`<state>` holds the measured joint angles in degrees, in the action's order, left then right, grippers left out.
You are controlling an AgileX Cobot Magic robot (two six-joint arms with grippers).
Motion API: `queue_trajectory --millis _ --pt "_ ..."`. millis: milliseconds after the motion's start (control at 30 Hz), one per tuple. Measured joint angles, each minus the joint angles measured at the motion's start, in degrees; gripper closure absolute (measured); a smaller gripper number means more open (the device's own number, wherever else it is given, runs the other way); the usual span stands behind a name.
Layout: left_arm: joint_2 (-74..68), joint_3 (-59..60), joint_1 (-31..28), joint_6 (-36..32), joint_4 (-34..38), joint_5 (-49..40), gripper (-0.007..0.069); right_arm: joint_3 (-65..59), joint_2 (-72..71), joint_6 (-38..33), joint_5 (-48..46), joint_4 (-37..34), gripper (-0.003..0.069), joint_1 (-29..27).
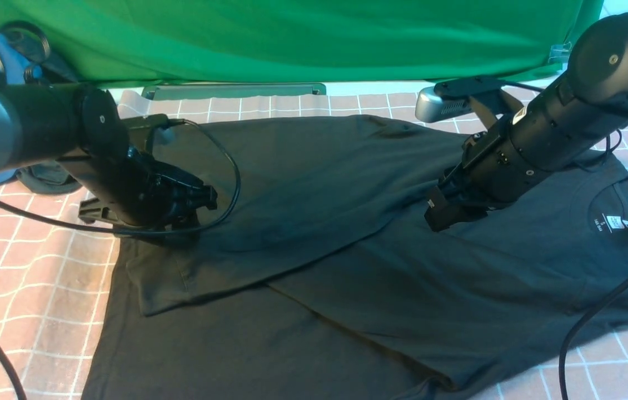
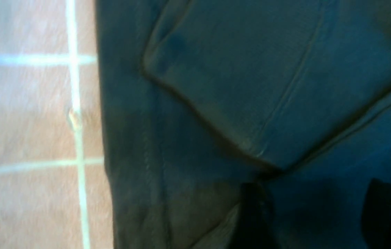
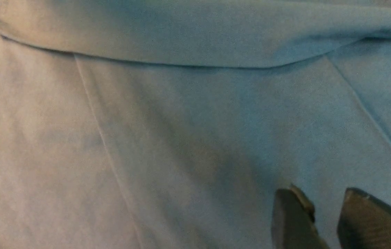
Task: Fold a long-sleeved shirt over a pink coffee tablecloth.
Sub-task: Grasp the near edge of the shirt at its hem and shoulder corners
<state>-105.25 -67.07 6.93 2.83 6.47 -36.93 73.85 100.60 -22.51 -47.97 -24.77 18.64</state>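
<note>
Release step: L gripper (image 2: pixel 320 221) jaws wide apart, R gripper (image 3: pixel 330 221) slightly apart, seemingly nothing clamped. Lift both straight off long-sleeved shirt (image 1: pixel 347 266) w/o dragging fold askew on pink coffee tablecloth (image 1: pixel 30 289).

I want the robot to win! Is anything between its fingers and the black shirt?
Nothing visible is. The left fingers and the right fingers are both open, right above the shirt, with only bare cloth under them.
</note>
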Motion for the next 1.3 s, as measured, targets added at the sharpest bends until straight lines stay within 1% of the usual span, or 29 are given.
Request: queue_trajectory --millis 100,133,200,267,300,333,367,400,433,467,500,567,633,833,967,1167,1300 --pt "-0.4 0.0 0.0 -0.8 -1.1 1.1 0.0139 0.0 0.0 0.0 0.0 0.1 0.0413 0.0" --pt "-0.6 0.0 0.0 -1.2 -1.2 1.3 0.0138 0.0 0.0 0.0 0.1 0.1 0.0413 0.0" --pt "-1.1 0.0 0.0 -2.4 -1.2 1.3 0.0142 0.0 0.0 0.0 0.2 0.1 0.0412 0.0" --pt "-2.1 0.0 0.0 -6.4 0.1 0.5 0.0181 0.0 0.0 0.0 1.2 0.1 0.0412 0.0" --pt "-2.2 0.0 0.0 -6.4 0.1 0.4 0.0188 0.0 0.0 0.0 1.3 0.1 0.0412 0.0" --pt "-2.4 0.0 0.0 -8.3 0.3 -0.4 0.0272 0.0 0.0 0.0 1.4 0.1 0.0412 0.0" --pt "-2.4 0.0 0.0 -8.3 0.3 -0.5 0.0284 0.0 0.0 0.0 1.5 0.1 0.0412 0.0" --pt "-2.4 0.0 0.0 -8.8 0.3 -1.0 0.0382 0.0 0.0 0.0 1.7 0.2 0.0412 0.0" --pt "-2.3 0.0 0.0 -9.1 0.3 -1.2 0.0460 0.0 0.0 0.0 1.9 0.3 0.0412 0.0" --pt "-2.1 0.0 0.0 -9.2 0.3 -1.5 0.0521 0.0 0.0 0.0 2.2 0.4 0.0412 0.0" --pt "-1.7 0.0 0.0 -9.3 0.3 -1.6 0.0562 0.0 0.0 0.0 2.8 0.4 0.0412 0.0" --pt "-0.5 -0.2 0.0 -9.3 0.2 -2.0 0.0578 0.0 0.0 0.0 4.1 0.9 0.0412 0.0" --pt "0.9 -0.7 0.0 -8.5 -0.7 -2.2 0.0578 0.0 0.0 0.0 5.0 1.0 0.0412 0.0" --pt "4.4 -1.5 0.0 -2.8 -6.9 -2.0 0.0578 0.0 0.0 0.0 6.6 1.2 0.0412 0.0" --pt "4.3 -1.6 -0.1 -2.3 -7.9 -2.0 0.0578 0.0 0.0 0.1 7.1 1.6 0.0412 0.0" --pt "2.8 -1.6 -0.1 -1.9 -10.3 3.1 0.0577 0.0 0.0 4.7 9.6 7.1 0.0412 0.0" --pt "2.4 -1.7 -0.1 -0.7 -11.0 4.0 0.0566 0.0 0.0 7.2 10.4 12.5 0.0412 0.0"
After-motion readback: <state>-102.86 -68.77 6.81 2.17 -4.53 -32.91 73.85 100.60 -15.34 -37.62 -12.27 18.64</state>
